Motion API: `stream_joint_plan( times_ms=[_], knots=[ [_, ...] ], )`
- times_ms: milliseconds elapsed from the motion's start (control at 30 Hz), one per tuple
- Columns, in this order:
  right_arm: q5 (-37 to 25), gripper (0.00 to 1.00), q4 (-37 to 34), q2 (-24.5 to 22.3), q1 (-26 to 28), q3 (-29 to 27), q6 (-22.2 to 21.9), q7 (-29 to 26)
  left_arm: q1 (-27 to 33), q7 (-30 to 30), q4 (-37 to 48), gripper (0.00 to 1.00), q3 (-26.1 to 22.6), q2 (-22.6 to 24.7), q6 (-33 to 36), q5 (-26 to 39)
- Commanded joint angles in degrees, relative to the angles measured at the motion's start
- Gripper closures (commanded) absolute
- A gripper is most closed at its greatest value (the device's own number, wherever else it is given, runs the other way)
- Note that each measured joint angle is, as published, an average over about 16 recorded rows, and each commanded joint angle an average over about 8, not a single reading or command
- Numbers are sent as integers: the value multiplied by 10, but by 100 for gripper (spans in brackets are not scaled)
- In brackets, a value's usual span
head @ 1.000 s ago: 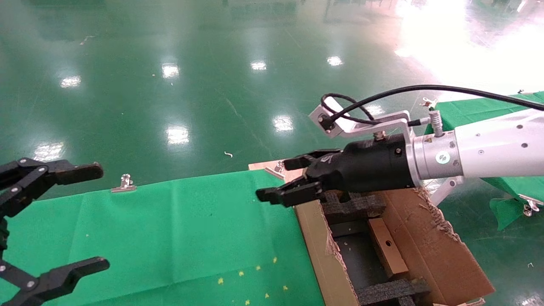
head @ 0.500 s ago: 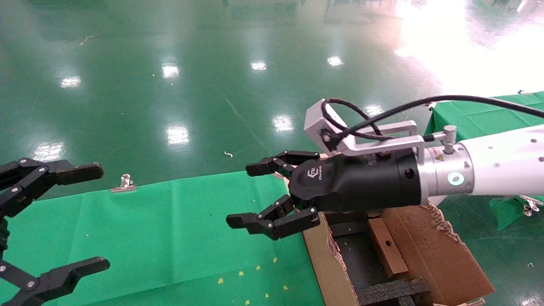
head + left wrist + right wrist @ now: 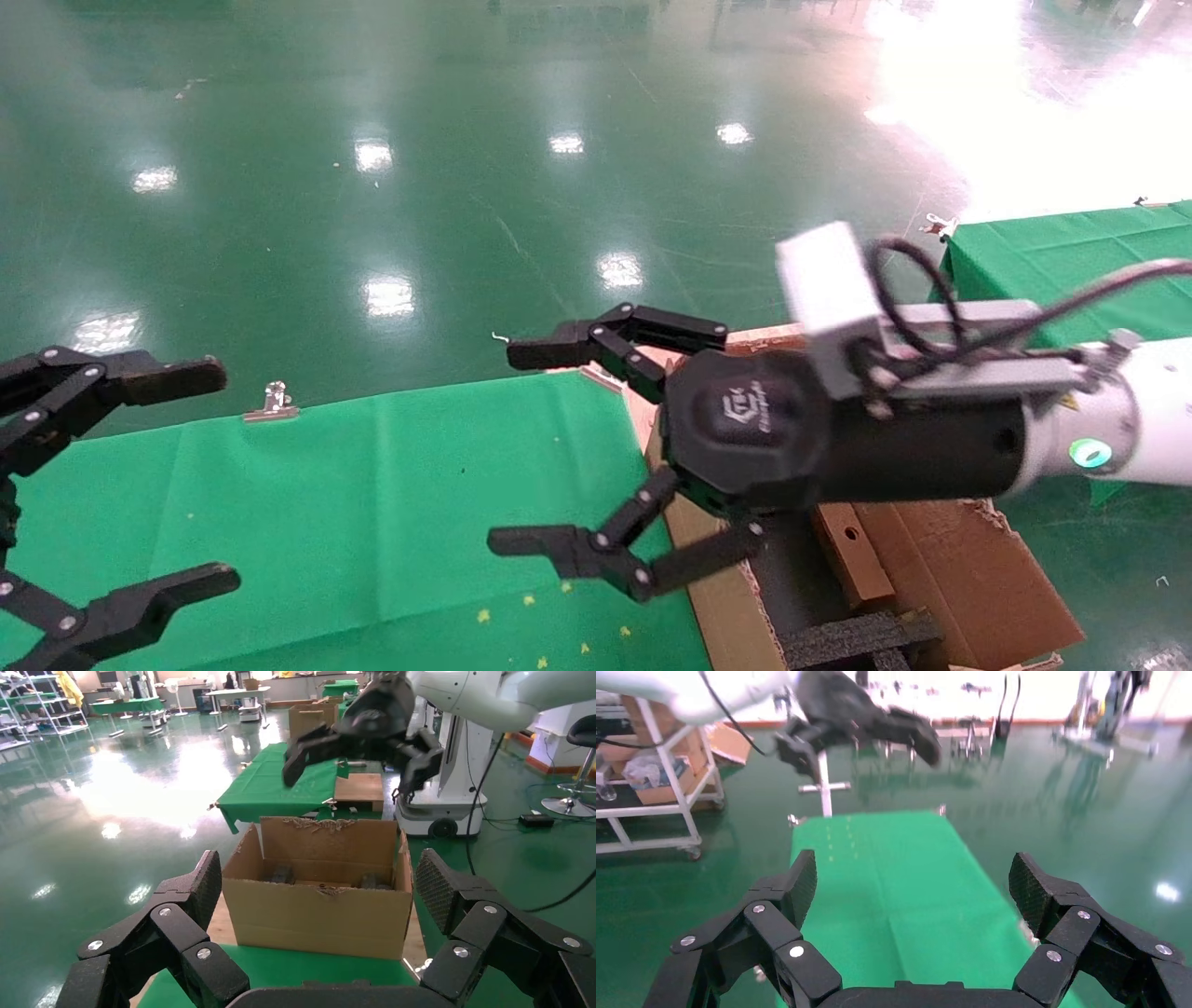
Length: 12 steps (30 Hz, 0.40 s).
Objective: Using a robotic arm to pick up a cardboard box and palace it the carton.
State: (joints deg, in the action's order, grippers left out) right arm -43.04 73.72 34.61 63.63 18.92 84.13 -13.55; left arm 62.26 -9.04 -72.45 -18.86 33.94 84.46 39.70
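The small cardboard box (image 3: 852,564), brown with a round hole, lies inside the carton (image 3: 717,606) at the right end of the green table. The robotic arm's right gripper (image 3: 520,445) hovers above the carton's left wall and the table's edge, open and empty, apart from the box. The left wrist view shows the carton (image 3: 320,910) straight ahead with the right gripper (image 3: 358,762) high above it. My left gripper (image 3: 216,475) stands open and empty at the far left. The right wrist view looks along the green cloth between the right gripper's (image 3: 912,881) spread fingers.
Green cloth covers the table (image 3: 372,485), held by a binder clip (image 3: 272,403) at its far edge. Black foam inserts (image 3: 857,638) sit in the carton, whose right flap (image 3: 968,568) is ragged. A second green table (image 3: 1052,242) stands at the right.
The right gripper has lifted away from the carton, swung left and nearer the head camera, and kept its fingers spread wide. The cardboard box stays in the carton. The left gripper has not moved.
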Motion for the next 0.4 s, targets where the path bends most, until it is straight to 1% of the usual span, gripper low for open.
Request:
stream_joint_plan(
  times_ms=[33,200,400],
  knots=[
    [11,0,-1,4,-20,-29,15,26,0,0,0,0,0,0,0,0],
    [22,0,-3,7,-40,-58,28,44,0,0,0,0,0,0,0,0],
    [21,0,-3,7,-36,-53,26,39,0,0,0,0,0,0,0,0]
  ],
)
